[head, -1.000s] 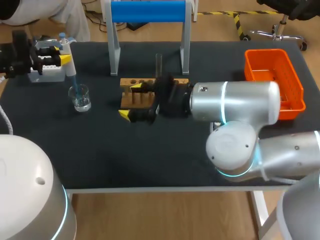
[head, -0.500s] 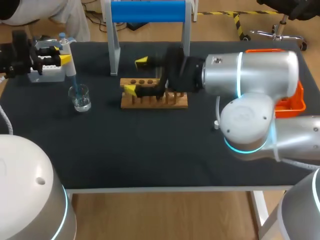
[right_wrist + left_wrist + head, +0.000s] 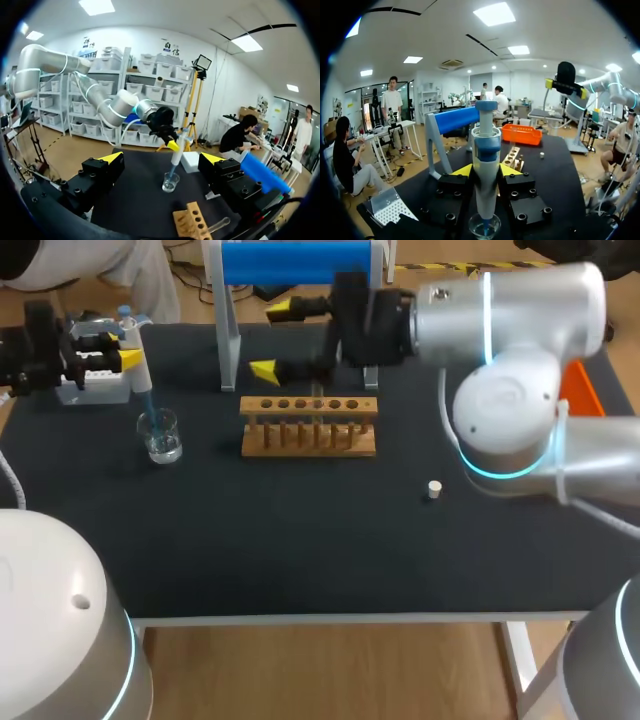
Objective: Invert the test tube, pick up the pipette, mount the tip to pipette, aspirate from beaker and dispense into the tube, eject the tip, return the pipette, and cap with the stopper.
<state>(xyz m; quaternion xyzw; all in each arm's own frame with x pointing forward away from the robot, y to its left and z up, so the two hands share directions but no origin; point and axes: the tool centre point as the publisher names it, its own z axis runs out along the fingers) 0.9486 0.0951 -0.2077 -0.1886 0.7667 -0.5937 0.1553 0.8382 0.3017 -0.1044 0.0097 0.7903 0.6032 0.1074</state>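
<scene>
Pinching the pipette (image 3: 137, 365), the left hand (image 3: 486, 171) dips it in the beaker (image 3: 160, 435) left of the rack (image 3: 308, 427); the right hand (image 3: 272, 340) hangs spread beyond the rack.

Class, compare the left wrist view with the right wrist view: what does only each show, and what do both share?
Left wrist only: the orange basket, the stopper and the right arm. Right wrist only: the left arm. Both: the pipette in the left gripper, its tip in the beaker, the rack and the blue stand.
</scene>
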